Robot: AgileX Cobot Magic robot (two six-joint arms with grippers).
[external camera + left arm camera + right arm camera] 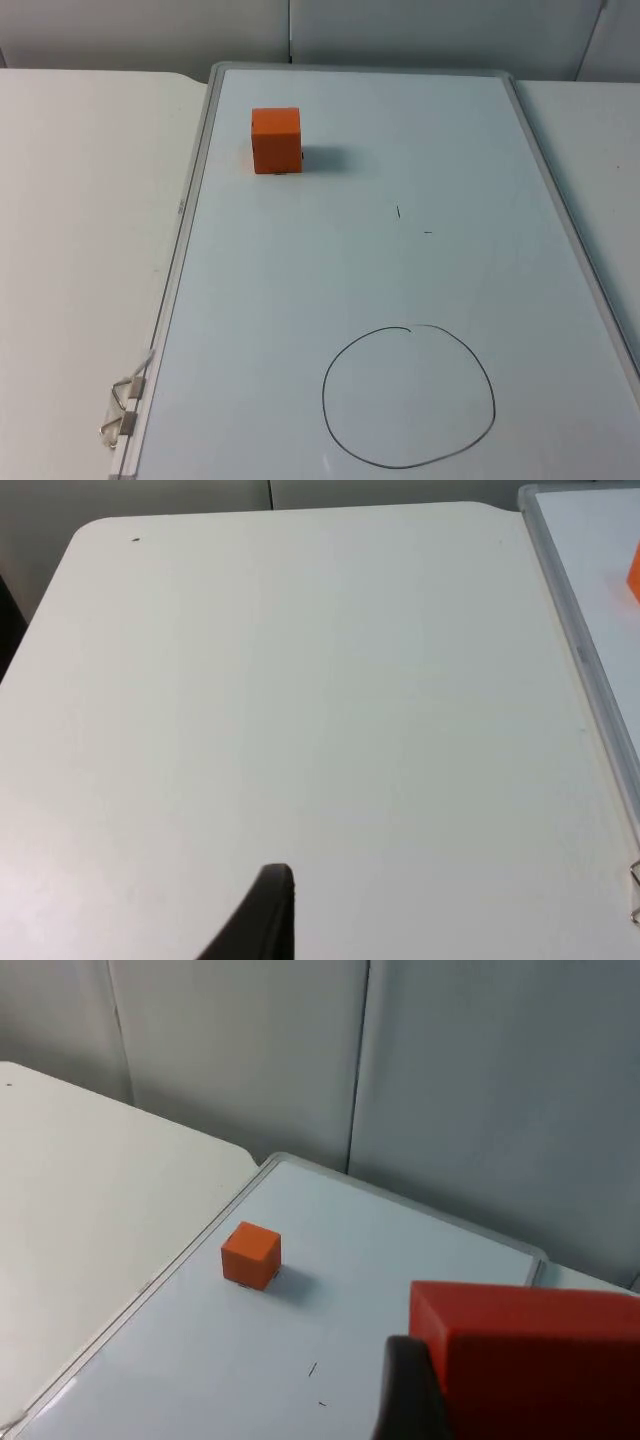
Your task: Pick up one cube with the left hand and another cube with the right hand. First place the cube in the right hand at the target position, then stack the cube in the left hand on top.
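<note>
1. A white table (80,250) is seen at the far left of the top view, and its bare surface is also looked down on in the left wrist view, where one black fingertip (262,920) of the left gripper is seen above it. This gripper is spread open.
2. Two metal binder clips (120,408) are fixed to the left frame of a whiteboard (300,300), at its near end; the board lies flat on the table, and its far edge is set close to the grey partition wall (400,30).
3. An orange cube (275,140) is placed on the whiteboard, near the far left corner and just inside the frame. It is also seen in the right wrist view (250,1255), and a sliver of it in the left wrist view (634,575). Nothing is touching it.
4. Two short pen marks (398,211) are found near the middle of the board, well apart from the cube.
5. A hand-drawn circle (408,396) is marked on the near part of the board, right of the cube; nothing lies inside it.
6. A red cube (540,1360) is held up close in the right wrist view, pinched by the right gripper, with one dark finger (405,1395) pressed against its side, above the board.
</note>
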